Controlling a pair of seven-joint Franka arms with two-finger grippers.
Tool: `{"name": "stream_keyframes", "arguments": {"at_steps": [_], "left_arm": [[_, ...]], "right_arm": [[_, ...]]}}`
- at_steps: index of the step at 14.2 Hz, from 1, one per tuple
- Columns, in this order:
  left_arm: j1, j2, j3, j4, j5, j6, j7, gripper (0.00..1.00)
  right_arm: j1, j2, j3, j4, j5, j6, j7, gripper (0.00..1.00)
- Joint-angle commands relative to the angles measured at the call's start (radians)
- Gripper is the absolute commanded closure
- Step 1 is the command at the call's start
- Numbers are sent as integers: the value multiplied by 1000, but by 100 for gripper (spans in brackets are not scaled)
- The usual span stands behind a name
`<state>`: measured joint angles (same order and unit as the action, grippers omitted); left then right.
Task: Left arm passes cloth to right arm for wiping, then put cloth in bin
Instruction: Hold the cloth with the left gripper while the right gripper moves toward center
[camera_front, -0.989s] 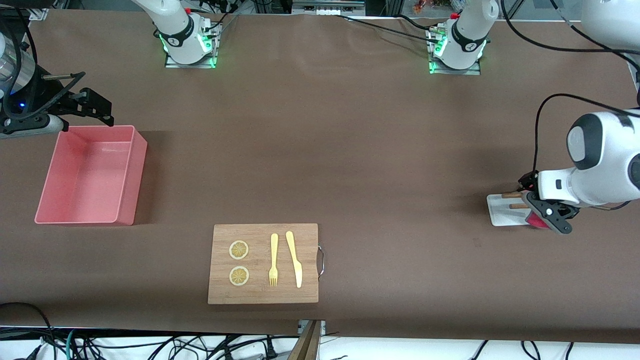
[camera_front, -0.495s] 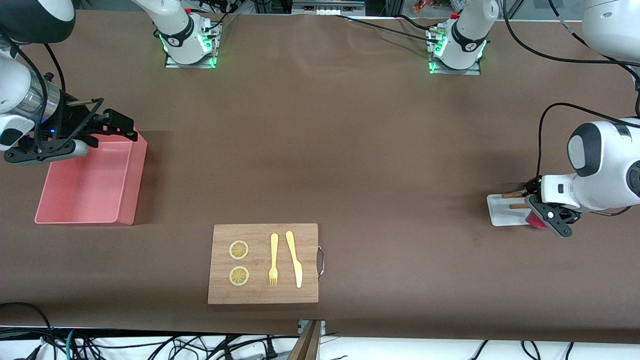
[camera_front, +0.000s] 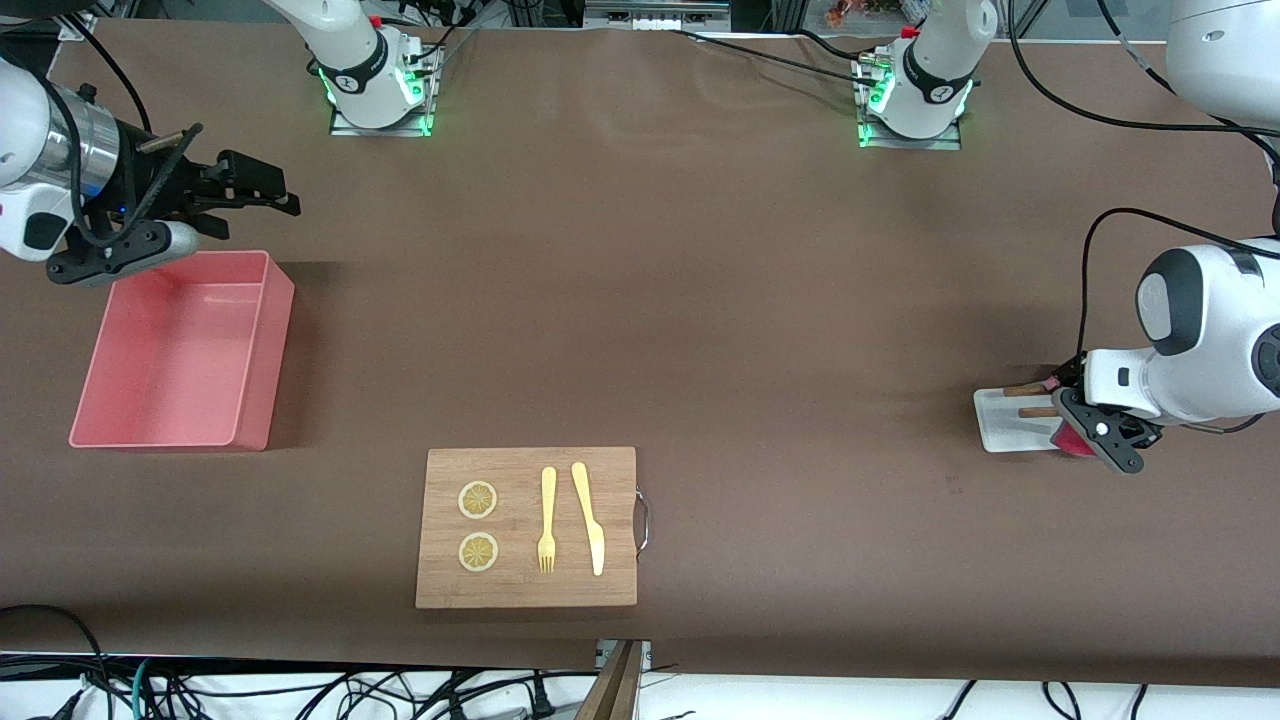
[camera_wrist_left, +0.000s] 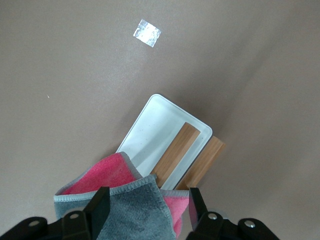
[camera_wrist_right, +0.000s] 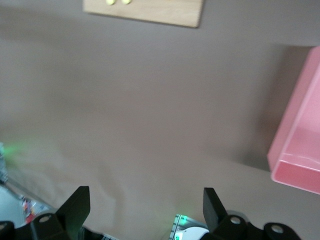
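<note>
The cloth (camera_wrist_left: 132, 212), dark grey on top with a magenta underside and pale edging, lies crumpled against the small white tray (camera_wrist_left: 157, 125). In the front view only a red bit of the cloth (camera_front: 1066, 440) shows under the left arm's hand. My left gripper (camera_wrist_left: 148, 196) is down over it, open, one finger on each side of the folds. My right gripper (camera_front: 283, 201) hangs open and empty in the air over the table, just off the pink bin's (camera_front: 262, 340) corner at the right arm's end. The right wrist view shows that gripper (camera_wrist_right: 146, 195) and the bin's wall (camera_wrist_right: 299, 145).
Two wooden blocks (camera_wrist_left: 176, 151) lean on the white tray (camera_front: 1003, 428). A wooden board (camera_front: 620, 480) near the front edge carries two lemon slices (camera_front: 478, 500), a yellow fork (camera_front: 547, 520) and a yellow knife (camera_front: 590, 520). A shiny tape patch (camera_wrist_left: 147, 33) is on the brown table.
My right gripper has swung from the bin's outer end past its corner toward the table's middle. The left hand has shifted only slightly over the cloth.
</note>
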<state>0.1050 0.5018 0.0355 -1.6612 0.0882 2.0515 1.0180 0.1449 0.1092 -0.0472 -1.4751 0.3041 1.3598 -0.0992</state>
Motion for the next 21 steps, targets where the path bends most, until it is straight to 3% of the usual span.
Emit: {"name": "stream_keyframes", "arguments": {"at_steps": [1, 5, 6, 7, 11, 15, 18, 21], "left_arm": [[5, 12, -3, -2, 21, 19, 25, 35], [7, 9, -5, 0, 21, 19, 25, 58], [7, 9, -3, 1, 21, 19, 25, 68], [5, 8, -5, 3, 21, 18, 25, 70], [5, 4, -5, 9, 19, 10, 25, 71], [5, -5, -5, 12, 18, 3, 27, 71], [7, -12, -5, 12, 18, -1, 33, 71], [5, -12, -5, 11, 7, -2, 37, 71]], "right_arm": [[-31, -5, -11, 7, 92, -45, -107, 0], [-31, -5, 29, -19, 69, 53, -434, 0], [-34, -5, 30, -51, 70, 88, -539, 0], [-34, -11, 32, -92, 75, 129, -633, 0], [-57, 16, 35, -181, 162, 211, -887, 0], [-73, 118, 36, -201, 254, 216, -1086, 0], [-110, 216, 36, -212, 421, 240, -1326, 0], [-113, 279, 49, -225, 509, 303, -1544, 0]]}}
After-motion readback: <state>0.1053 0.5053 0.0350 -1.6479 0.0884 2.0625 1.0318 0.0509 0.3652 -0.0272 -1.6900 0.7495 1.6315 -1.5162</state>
